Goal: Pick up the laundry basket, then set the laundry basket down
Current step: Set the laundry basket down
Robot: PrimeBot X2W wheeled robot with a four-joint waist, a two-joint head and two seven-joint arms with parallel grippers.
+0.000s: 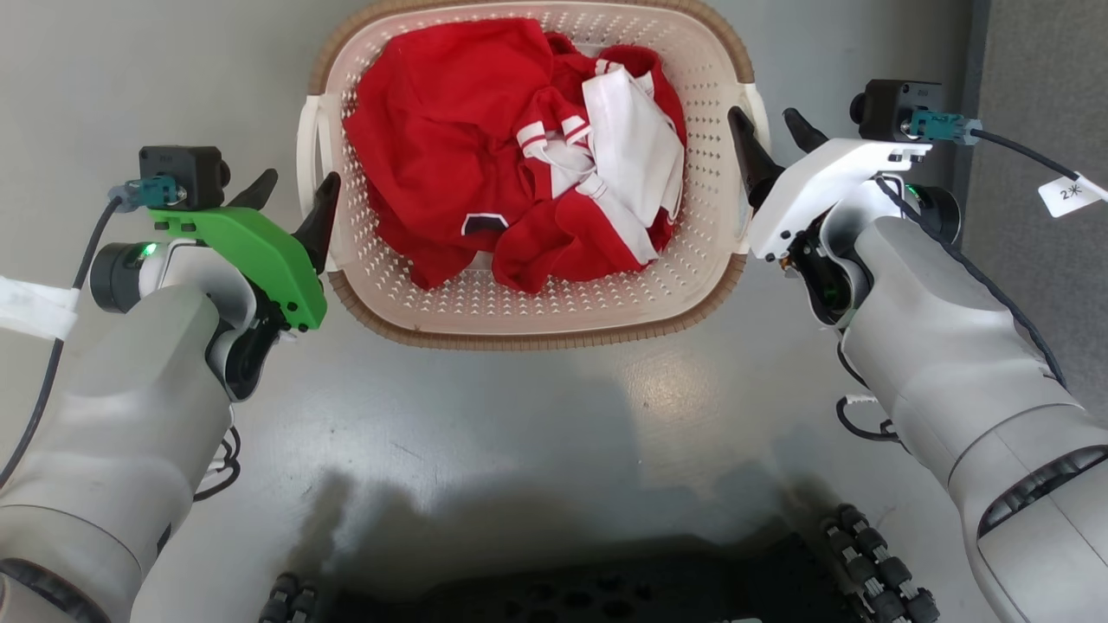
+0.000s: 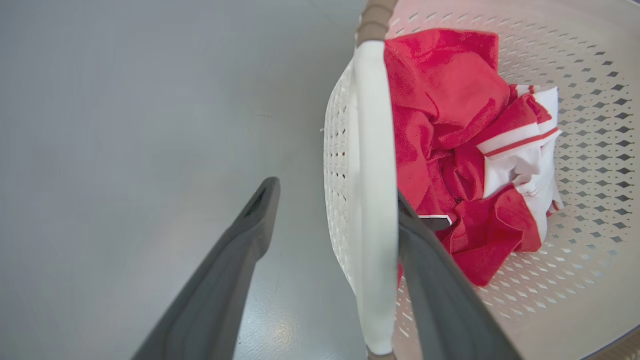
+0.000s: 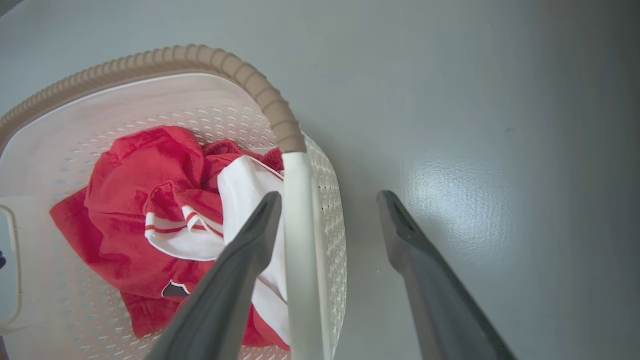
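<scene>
The laundry basket (image 1: 537, 298), cream-white and perforated with a brown rim, sits on the grey floor and holds crumpled red and white clothes (image 1: 519, 147). My left gripper (image 1: 294, 192) is open and straddles the basket's left white handle (image 2: 372, 175). One finger is outside the basket and the other is on the inner side, next to the clothes. My right gripper (image 1: 764, 121) is also open and straddles the right handle (image 3: 297, 225) the same way. In the wrist views the left gripper (image 2: 335, 192) and the right gripper (image 3: 329, 196) each have a handle bar between their fingers with gaps left.
The robot's dark base with its wheels (image 1: 866, 554) lies at the bottom of the head view. A darker grey strip of flooring (image 1: 1039, 69) runs along the right edge. A cable with a white tag (image 1: 1069, 192) hangs off the right wrist. Bare grey floor surrounds the basket.
</scene>
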